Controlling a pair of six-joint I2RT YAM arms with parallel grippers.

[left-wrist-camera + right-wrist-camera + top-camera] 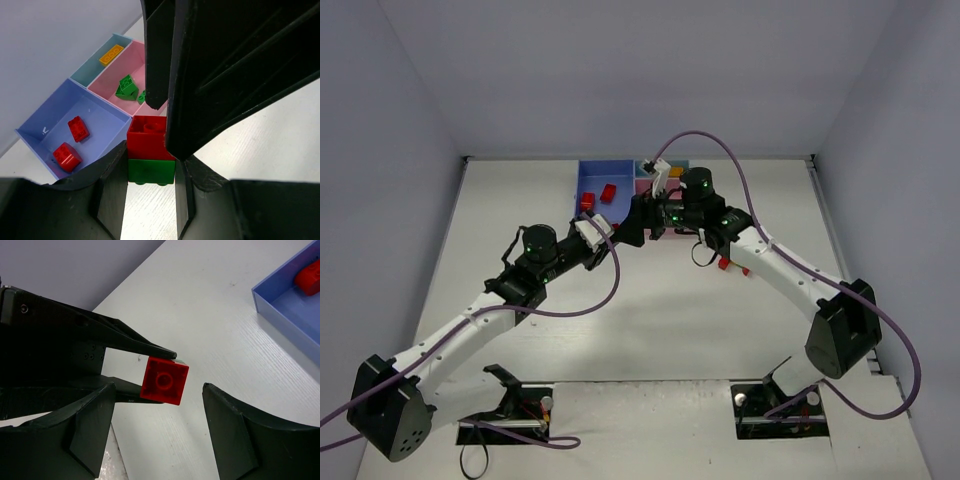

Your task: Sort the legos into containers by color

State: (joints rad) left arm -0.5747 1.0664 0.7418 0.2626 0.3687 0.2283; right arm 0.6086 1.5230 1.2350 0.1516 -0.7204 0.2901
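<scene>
Left hand (150, 175) grips red-on-green lego stack (149, 145) near blue container (100, 125). Right hand (157, 407) is open, fingers spread wide either side of stack.

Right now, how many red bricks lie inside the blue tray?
2. One red brick lies mid-floor of the blue tray; another red brick sits by its wall. The left gripper hides one corner.
</scene>
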